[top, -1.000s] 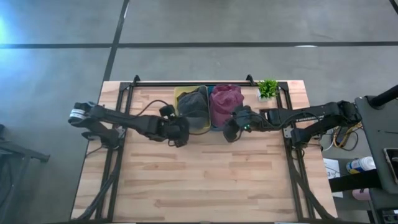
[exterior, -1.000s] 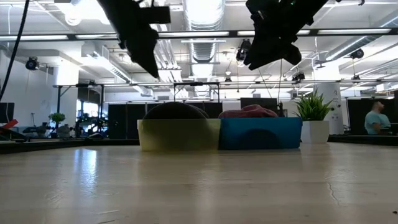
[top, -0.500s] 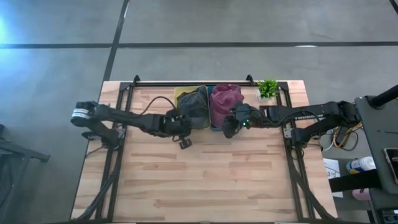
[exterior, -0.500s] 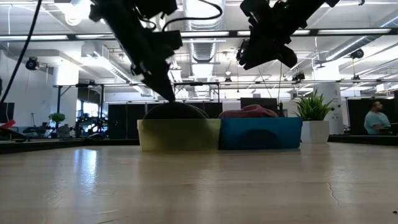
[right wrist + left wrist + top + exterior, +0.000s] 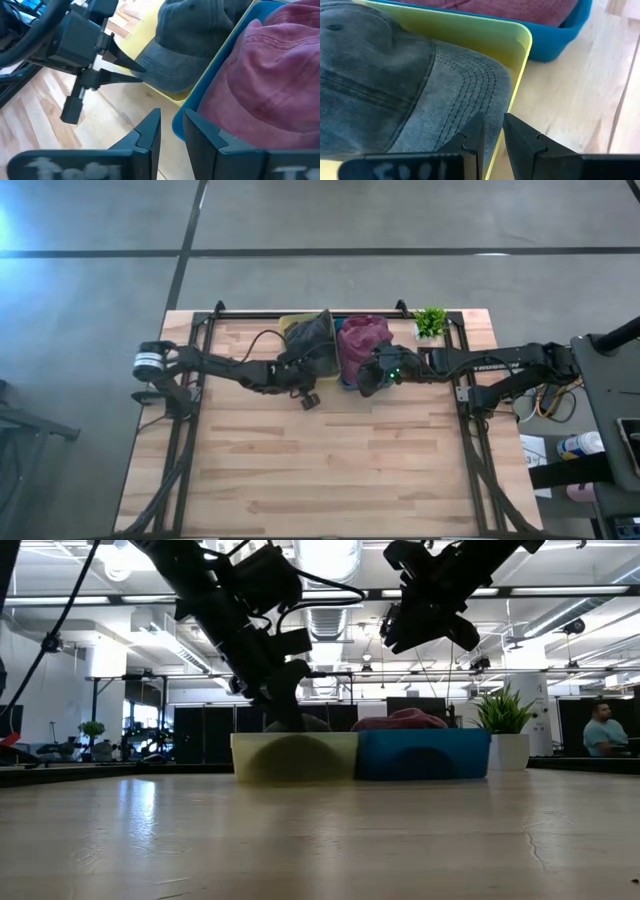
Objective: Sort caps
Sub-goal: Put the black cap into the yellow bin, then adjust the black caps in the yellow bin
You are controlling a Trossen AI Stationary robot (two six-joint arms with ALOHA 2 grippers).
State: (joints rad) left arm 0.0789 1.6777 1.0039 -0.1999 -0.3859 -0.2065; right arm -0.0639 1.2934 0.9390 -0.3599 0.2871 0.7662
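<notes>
An olive-grey cap [image 5: 312, 342] lies in the yellow bin [image 5: 485, 37], its brim inside the bin's near wall. A maroon cap [image 5: 362, 345] fills the teal bin [image 5: 420, 755] beside it. I cannot see any caps lying beneath these two. My left gripper [image 5: 306, 376] is low at the yellow bin's near wall and part open at the grey cap's brim. My right gripper [image 5: 366, 386] hangs in the air above the teal bin's near wall [image 5: 182, 120], part open and holding nothing. My left gripper has the grey cap's brim [image 5: 492, 107] at its front edge, where it lies just inside the yellow bin's near wall [image 5: 517, 82]. One finger [image 5: 472, 137] is on the brim, the other [image 5: 520, 142] outside the wall. It comes slanting down from the near left. The cap rests in the bin.
A small potted plant [image 5: 431, 322] stands at the far right, beside the teal bin. The two bins stand side by side at the table's far edge. Bare wooden tabletop [image 5: 330, 470] stretches toward the near edge. A person [image 5: 604, 730] stands in the room beyond the table.
My left gripper has moved down and toward the table's right, from beside the yellow bin onto the cap's brim. The yellow bin has shifted slightly toward the right. My right gripper has stayed nearly still.
</notes>
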